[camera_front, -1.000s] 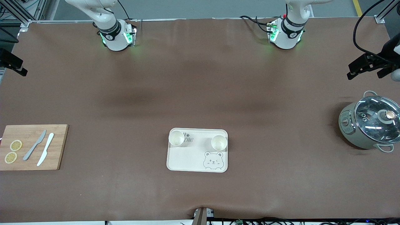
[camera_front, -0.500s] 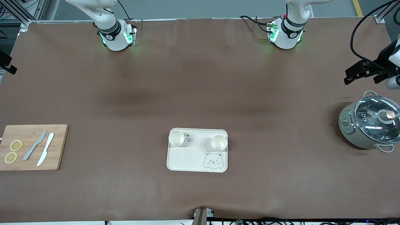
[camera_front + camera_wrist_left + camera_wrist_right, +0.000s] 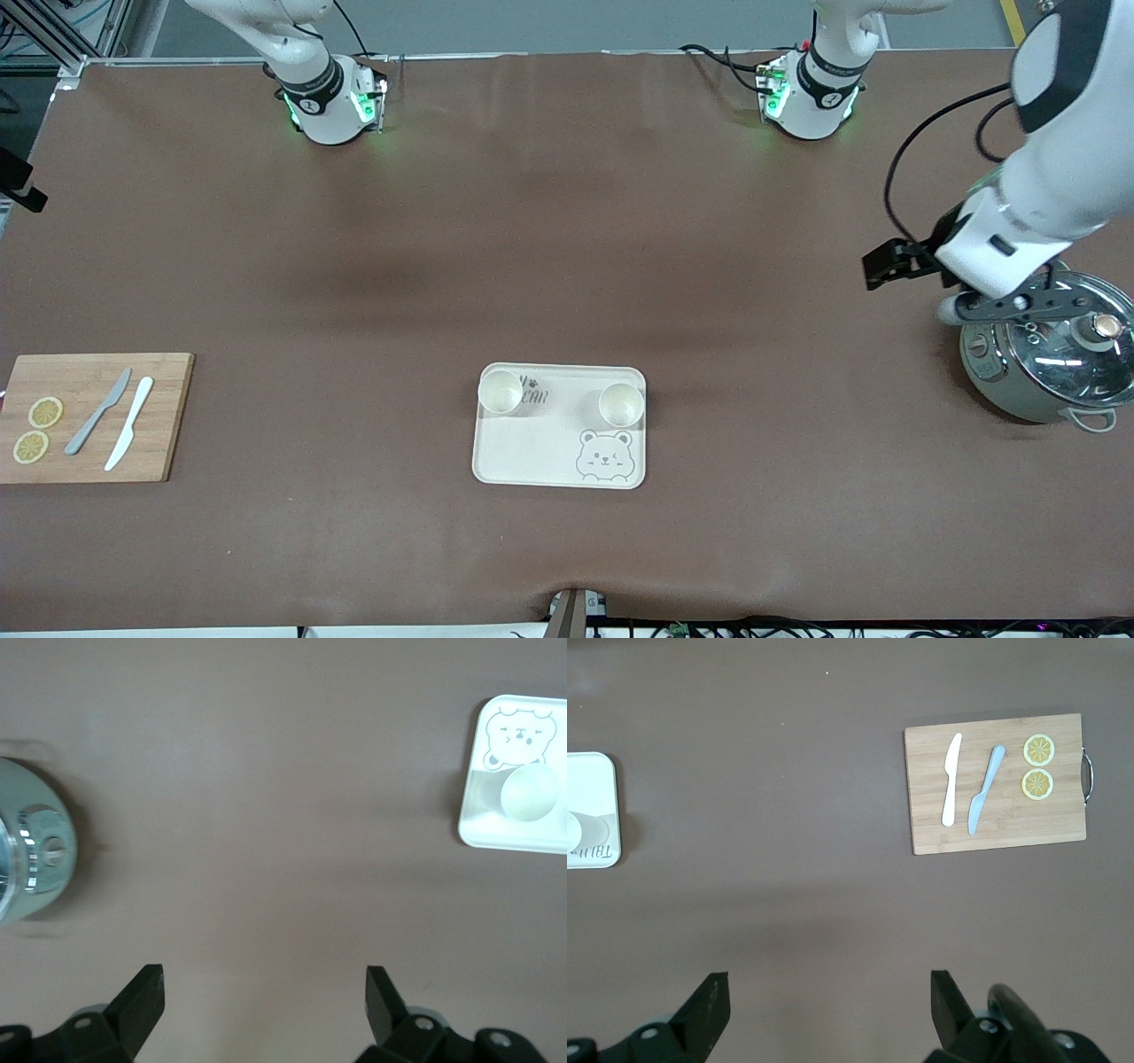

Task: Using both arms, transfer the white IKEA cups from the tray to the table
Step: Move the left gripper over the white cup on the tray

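Front cam shows both cups [image 3: 500, 392] on the tray [image 3: 532, 456], wrist cams show left tool [image 3: 264, 992] and right tool [image 3: 830, 997] spread wide, holding nothing.

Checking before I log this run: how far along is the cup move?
Nothing done yet: both white cups sit on the tray. In hand: the left hand hangs open over the table beside the pot; the right hand is open, empty. Left: both pickups and placements.
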Tool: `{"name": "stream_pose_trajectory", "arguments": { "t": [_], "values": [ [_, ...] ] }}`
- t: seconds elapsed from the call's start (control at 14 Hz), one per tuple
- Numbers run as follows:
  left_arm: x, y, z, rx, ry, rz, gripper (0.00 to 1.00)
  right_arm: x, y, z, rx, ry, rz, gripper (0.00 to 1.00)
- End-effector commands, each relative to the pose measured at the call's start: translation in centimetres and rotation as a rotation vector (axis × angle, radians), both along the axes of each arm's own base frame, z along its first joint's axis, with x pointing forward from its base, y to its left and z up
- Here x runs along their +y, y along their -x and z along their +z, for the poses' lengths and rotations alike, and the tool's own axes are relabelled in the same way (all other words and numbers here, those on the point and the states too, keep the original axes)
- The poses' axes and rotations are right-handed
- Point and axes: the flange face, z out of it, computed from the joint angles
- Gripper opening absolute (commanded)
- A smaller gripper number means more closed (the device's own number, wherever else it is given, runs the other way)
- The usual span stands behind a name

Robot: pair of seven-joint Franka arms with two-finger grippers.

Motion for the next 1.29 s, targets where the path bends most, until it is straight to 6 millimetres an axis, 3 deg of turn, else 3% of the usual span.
{"name": "stream_pose_trajectory", "arguments": {
  "t": [0.0,0.64,1.21],
  "values": [
    [-1.2,-0.9,-0.7,-0.003,0.016,0.024,1.00,-0.3,0.1,0.4,0.000,-0.001,-0.005,1.00],
    [-7.6,-3.0,-6.3,-0.042,0.042,0.062,1.00,-0.4,0.0,0.0,0.009,-0.004,-0.006,1.00],
    [-10.2,-4.8,-10.8,-0.081,0.070,0.051,1.00,-0.7,0.1,0.3,0.001,-0.003,-0.012,1.00]
  ]
}}
